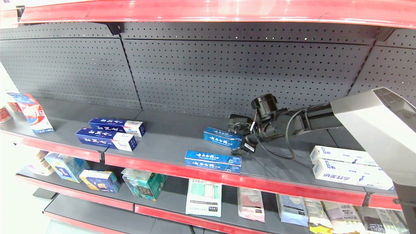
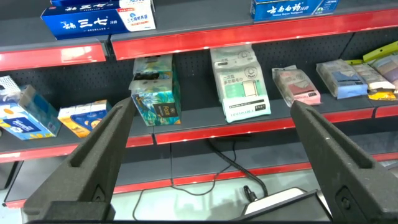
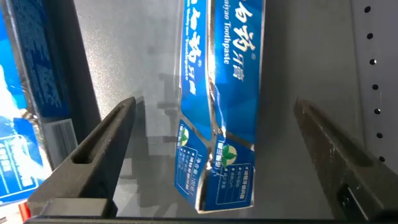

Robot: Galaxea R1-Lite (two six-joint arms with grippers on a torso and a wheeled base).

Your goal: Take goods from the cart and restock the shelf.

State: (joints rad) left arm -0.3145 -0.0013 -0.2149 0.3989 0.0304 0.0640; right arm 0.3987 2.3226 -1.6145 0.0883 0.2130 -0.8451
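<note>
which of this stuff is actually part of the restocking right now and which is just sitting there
In the job:
right gripper, open, either side of the blue box
shelf that box lies on

Just sitting:
front blue box
dark blue boxes
white boxes
packets on the lower shelf
left gripper, open, idle

Black arm, looped cable, dark wedge jaws
</note>
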